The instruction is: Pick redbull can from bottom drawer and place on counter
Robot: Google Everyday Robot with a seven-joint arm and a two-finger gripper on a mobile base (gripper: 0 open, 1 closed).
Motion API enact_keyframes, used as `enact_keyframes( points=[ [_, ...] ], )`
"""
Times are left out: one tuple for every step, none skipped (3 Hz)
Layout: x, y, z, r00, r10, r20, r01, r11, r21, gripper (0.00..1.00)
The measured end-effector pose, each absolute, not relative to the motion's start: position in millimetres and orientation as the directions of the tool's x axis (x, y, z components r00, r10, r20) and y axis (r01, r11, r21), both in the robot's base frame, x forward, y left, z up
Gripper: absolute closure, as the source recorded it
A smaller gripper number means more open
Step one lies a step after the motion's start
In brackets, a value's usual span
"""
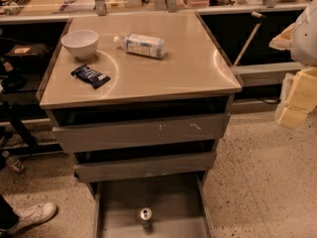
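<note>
Counter [188,68] with bowl [79,43], bottle [141,45], wrapper [90,76] above speckled floor [262,182]; gripper [297,100] far right, state unclear.

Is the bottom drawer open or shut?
Open: the bottom drawer juts out below the upper drawers, redbull can upright on its floor. The hand hangs at right edge.

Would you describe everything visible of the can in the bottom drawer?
The can is small, slim, silver-grey metal with a shiny round top. It stands upright on the floor of the open bottom drawer, midway between its side walls, touching nothing else. The hand is far off, at the view's right edge.
</note>
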State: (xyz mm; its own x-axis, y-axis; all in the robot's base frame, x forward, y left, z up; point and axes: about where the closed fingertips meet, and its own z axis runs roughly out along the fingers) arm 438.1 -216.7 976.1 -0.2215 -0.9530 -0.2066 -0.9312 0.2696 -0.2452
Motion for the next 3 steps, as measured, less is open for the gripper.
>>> enact_keyframes(
  points=[
    [438,-217,976,-0.222,-0.953,-0.207,-0.931,0.270,-0.245,0.00],
    [443,-216,950,-0.226,-0.947,-0.227,-0.932,0.278,-0.234,0.00],
    [446,-207,884,-0.245,-0.935,-0.254,-0.936,0.297,-0.188,0.00]
  ],
)
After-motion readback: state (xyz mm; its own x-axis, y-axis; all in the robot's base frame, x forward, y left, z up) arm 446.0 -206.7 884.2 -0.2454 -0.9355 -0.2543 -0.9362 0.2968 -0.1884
